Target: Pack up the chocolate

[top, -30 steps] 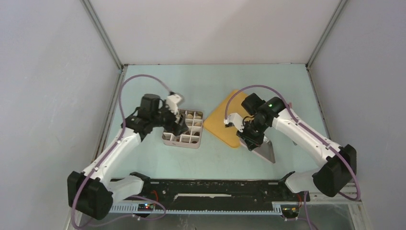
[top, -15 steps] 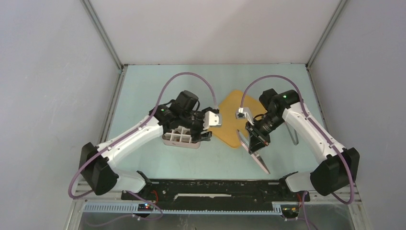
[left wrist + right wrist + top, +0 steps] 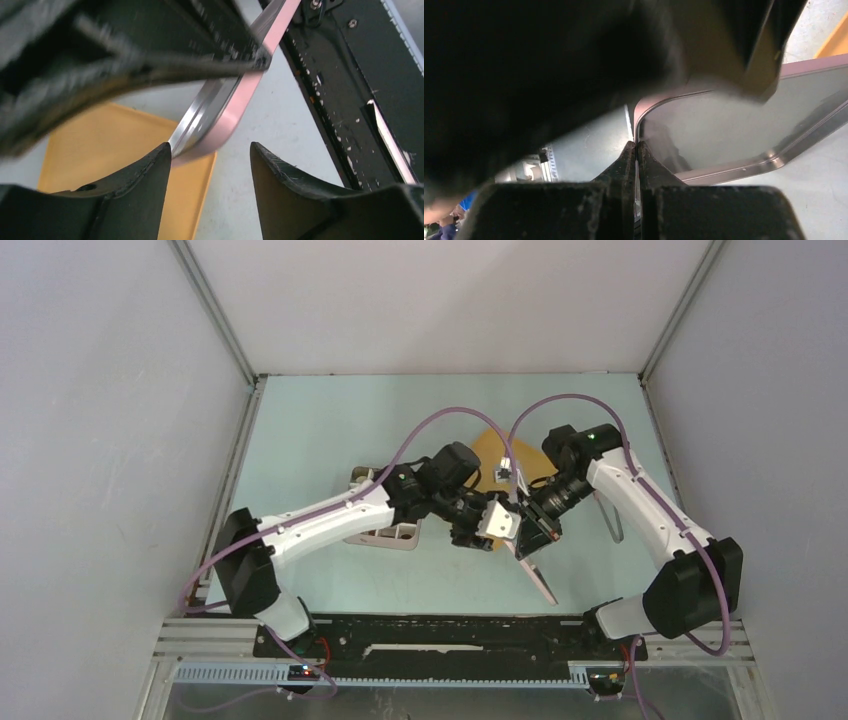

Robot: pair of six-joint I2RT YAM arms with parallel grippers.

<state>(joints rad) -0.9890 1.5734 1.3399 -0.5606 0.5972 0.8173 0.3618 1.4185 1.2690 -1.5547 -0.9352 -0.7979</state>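
Note:
My right gripper [image 3: 532, 524] is shut on the edge of a clear, pink-rimmed lid [image 3: 538, 570] and holds it tilted on edge above the table. In the right wrist view its fingers [image 3: 630, 160] pinch the lid's rim [image 3: 724, 125]. My left gripper [image 3: 497, 525] is open and empty, right beside the lid. In the left wrist view the lid's rim [image 3: 235, 107] reaches between the fingertips and touches the left finger [image 3: 150, 170]. The white compartment box [image 3: 392, 534] lies under my left arm. The chocolate is partly hidden.
An orange tray [image 3: 488, 448] lies behind both grippers and also shows in the left wrist view [image 3: 115, 145]. A thin grey looped tool [image 3: 612, 522] lies at the right. The black base rail [image 3: 450, 630] runs along the near edge.
My left arm has swung right, from over the white box to the lid. My right gripper has tipped the lid up on edge and kept hold of it.

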